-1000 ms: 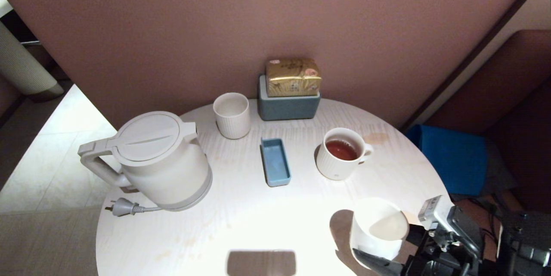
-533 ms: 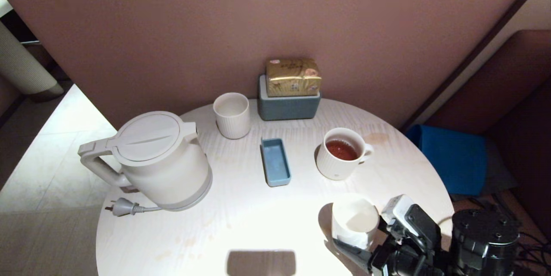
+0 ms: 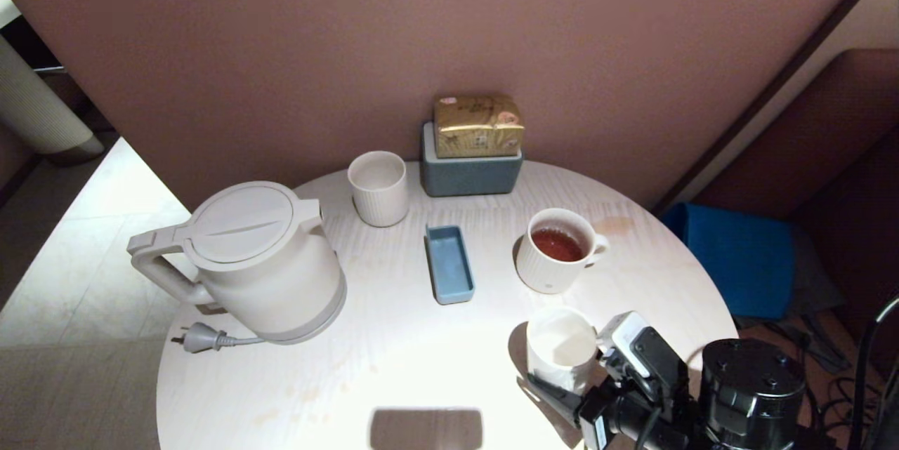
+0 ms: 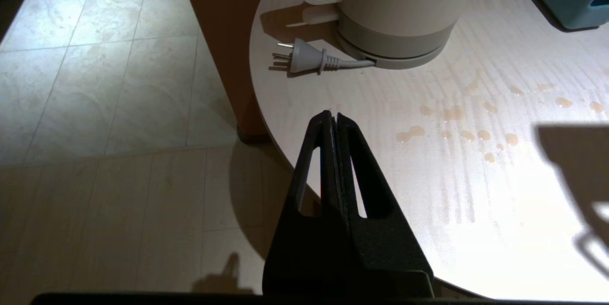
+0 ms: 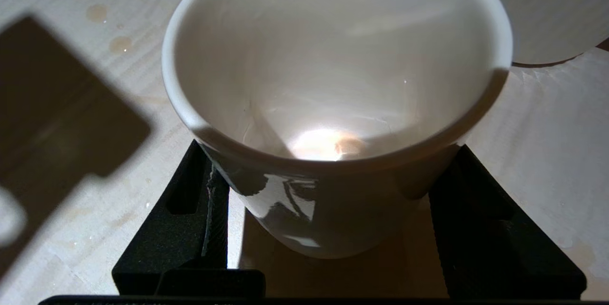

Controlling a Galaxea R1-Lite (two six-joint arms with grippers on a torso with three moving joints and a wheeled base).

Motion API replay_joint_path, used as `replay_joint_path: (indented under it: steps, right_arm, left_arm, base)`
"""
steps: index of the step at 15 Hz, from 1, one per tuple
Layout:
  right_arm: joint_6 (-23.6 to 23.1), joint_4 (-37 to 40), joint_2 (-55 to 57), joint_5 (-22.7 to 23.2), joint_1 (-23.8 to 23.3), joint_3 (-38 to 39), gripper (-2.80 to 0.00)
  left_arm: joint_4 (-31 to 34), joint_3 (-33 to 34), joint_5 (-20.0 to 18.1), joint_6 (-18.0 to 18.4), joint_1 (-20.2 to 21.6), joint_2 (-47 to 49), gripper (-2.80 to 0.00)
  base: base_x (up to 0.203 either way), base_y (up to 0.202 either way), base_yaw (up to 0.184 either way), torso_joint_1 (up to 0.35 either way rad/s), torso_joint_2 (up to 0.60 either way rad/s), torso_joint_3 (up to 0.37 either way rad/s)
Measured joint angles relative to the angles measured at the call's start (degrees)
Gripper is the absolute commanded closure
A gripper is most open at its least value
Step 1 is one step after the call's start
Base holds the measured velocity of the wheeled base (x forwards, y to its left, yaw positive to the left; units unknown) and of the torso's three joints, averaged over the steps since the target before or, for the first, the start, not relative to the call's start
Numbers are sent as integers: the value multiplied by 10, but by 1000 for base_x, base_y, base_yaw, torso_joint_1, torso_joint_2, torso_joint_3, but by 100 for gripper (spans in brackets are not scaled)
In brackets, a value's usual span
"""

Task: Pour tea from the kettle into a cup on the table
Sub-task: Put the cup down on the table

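The off-white kettle (image 3: pixel 263 260) stands at the left of the round white table (image 3: pixel 393 366), lid shut, its plug (image 3: pixel 200 338) lying beside it. My right gripper (image 3: pixel 572 376) is shut on the small plain white cup (image 3: pixel 560 345) at the table's front right. Seen from the right wrist, the black fingers (image 5: pixel 209 191) flank the cup (image 5: pixel 333 57) below its rim; it is upright and empty. Whether its base touches the table I cannot tell. Reddish-brown tea (image 3: pixel 557 244) fills a white handled mug (image 3: pixel 544 274) just behind it. My left gripper (image 4: pixel 333 117) is shut and empty off the table's left front edge.
A ribbed white cup (image 3: pixel 379 187), a grey-blue box (image 3: pixel 470 176) topped by a gold packet (image 3: pixel 477 126) and a small blue tray (image 3: pixel 449 264) stand at the back and middle. Tea drops (image 4: pixel 456 129) dot the table in front of the kettle (image 4: pixel 395 5). A blue cushion (image 3: pixel 730 260) lies right of the table.
My right gripper has carried the cup leftward and inward from the table's right front edge, toward the mug. The kettle and the left arm have not moved.
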Motion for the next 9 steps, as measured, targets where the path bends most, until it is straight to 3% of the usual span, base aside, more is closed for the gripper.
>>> replay_joint_path:
  steps: [3, 4, 9]
  right_arm:
    - [0, -1, 5, -2, 6, -1, 0]
    - [1, -1, 5, -3, 6, 2, -280]
    - [1, 3, 7, -5, 7, 14, -280]
  left_arm:
    - [0, 0, 0, 0, 0, 0, 0]
    - [0, 0, 0, 0, 0, 0, 0]
    - [0, 0, 0, 0, 0, 0, 0]
  base:
    - [0, 0, 0, 0, 0, 0]
    - [0, 0, 0, 0, 0, 0]
    - [0, 0, 0, 0, 0, 0]
